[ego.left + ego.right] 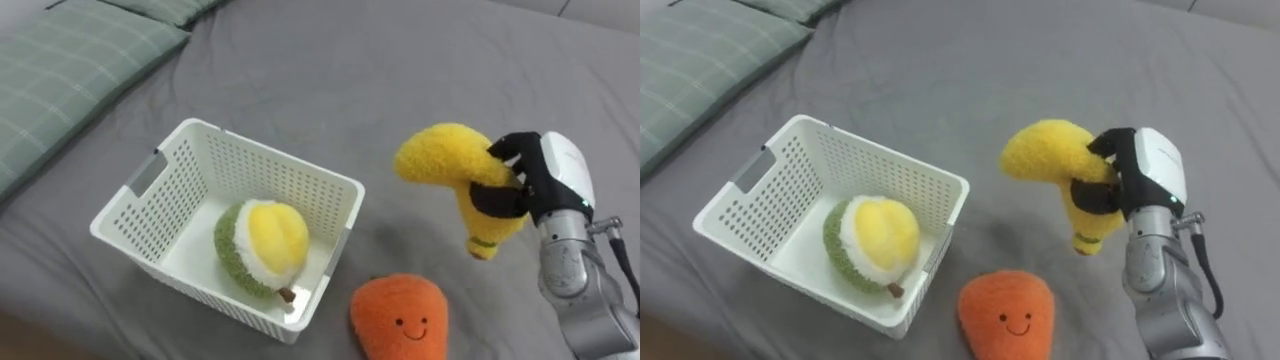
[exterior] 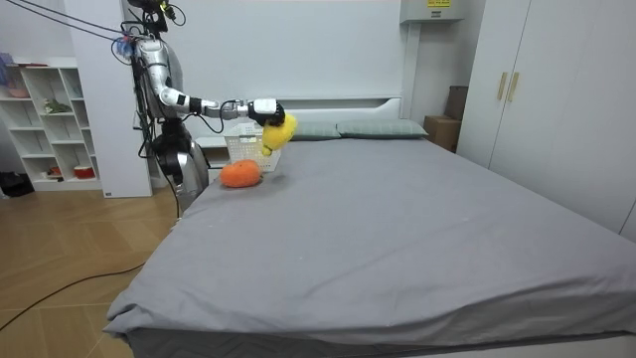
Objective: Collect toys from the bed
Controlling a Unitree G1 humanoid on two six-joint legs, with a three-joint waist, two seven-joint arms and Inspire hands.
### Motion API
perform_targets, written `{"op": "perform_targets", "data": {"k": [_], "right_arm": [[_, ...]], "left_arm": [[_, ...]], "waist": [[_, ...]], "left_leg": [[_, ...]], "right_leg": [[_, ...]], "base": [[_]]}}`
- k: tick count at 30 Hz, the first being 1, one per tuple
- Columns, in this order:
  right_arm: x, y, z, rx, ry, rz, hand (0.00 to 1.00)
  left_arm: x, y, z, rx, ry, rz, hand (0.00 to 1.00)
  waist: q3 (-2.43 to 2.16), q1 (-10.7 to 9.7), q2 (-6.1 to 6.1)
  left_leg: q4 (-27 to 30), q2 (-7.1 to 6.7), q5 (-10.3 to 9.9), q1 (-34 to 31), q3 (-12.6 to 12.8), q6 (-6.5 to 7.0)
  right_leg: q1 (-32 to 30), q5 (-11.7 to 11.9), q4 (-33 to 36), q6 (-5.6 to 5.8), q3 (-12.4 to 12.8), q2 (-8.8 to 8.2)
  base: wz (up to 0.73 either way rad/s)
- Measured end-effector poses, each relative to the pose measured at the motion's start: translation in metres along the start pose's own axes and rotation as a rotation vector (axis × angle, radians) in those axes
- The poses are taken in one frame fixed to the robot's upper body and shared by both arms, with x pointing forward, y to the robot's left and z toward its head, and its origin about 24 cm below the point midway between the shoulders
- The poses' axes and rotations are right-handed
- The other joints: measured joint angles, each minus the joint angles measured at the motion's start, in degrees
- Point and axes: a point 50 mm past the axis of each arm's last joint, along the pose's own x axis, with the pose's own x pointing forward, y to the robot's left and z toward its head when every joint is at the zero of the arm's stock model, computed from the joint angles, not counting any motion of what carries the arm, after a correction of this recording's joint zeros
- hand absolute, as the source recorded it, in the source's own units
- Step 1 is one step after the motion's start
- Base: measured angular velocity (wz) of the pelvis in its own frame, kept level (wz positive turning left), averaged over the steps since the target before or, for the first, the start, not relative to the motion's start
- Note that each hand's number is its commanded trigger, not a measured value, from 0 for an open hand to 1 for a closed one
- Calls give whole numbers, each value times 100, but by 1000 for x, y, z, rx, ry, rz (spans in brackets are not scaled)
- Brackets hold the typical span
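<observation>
Right robot hand (image 1: 540,180) clenched round middle of plush banana (image 1: 445,155), toy lifted clear of grey bed (image 1: 400,60), at 3 o'clock from white slotted basket (image 1: 275,165). Held high, probably to clear basket rim. Plush durian (image 1: 262,245) lies inside basket. Smiling plush carrot (image 1: 400,318) on bed at basket's 5 o'clock, just beside it, not yet collected. Green checked pillow (image 1: 60,70) at 10 o'clock. Robot stands at bedside.

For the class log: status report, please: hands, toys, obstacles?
Right hand shut on banana plush, above the bed. Durian plush in basket; carrot plush beside it. Nothing blocks the basket.
</observation>
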Motion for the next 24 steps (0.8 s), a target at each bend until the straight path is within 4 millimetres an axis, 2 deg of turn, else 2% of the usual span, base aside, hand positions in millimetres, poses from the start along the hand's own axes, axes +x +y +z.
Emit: {"op": "perform_targets", "data": {"k": [5, 8, 12, 14, 16, 19, 22, 24], "right_arm": [[1, -8, 23, 34, -89, -20, 100], [0, -19, 42, 56, -167, -49, 100], [-2, -26, 58, 69, -236, -63, 100], [-2, -28, 64, 68, -261, -59, 100], [-4, -28, 70, 58, -286, -33, 100], [-7, -22, 84, 41, -321, 11, 100], [-7, -12, 100, 52, -367, 62, 100], [-8, -8, 105, 64, -380, 82, 100]], "left_arm": [[0, -6, -1, -5, 8, -12, 0], [0, -11, 5, -11, -10, -22, 0], [1, -14, 12, -13, -27, -29, 0], [2, -15, 17, -14, -40, -35, 0], [3, -17, 21, -7, -51, -43, 0], [3, -18, 22, 5, -54, -50, 0], [3, -22, 27, 30, -70, -67, 0], [3, -26, 33, 38, -87, -81, 0]], "waist": [[4, -4, -1], [1, -10, -13], [8, 109, -38], [27, 160, -79], [50, 168, -130], [60, 198, -187], [47, 229, -215], [45, 332, -239]], "left_leg": [[-41, 6, -25, 61, 82, 23], [-40, 6, -30, 59, 106, 28], [-47, 25, -31, 98, 189, 32], [-78, 30, -37, 111, 222, 37], [-82, 29, -45, 110, 225, 45], [-81, 32, -50, 133, 234, 48], [-82, 31, -52, 151, 235, 50], [-82, 32, -52, 150, 234, 50]], "right_leg": [[38, 3, 7, 6, 70, -2], [-12, 3, 42, 7, 98, -11], [-13, -4, 79, 17, 190, 0], [-17, -5, 76, 19, 231, 7], [-19, -5, 75, 20, 235, 8], [-18, -6, 78, 21, 243, 10], [-19, -6, 81, 21, 239, 8], [-23, -6, 80, 21, 236, 8]], "base": [[-7], [-4], [-11], [-8], [0], [-4], [-1], [0]]}}
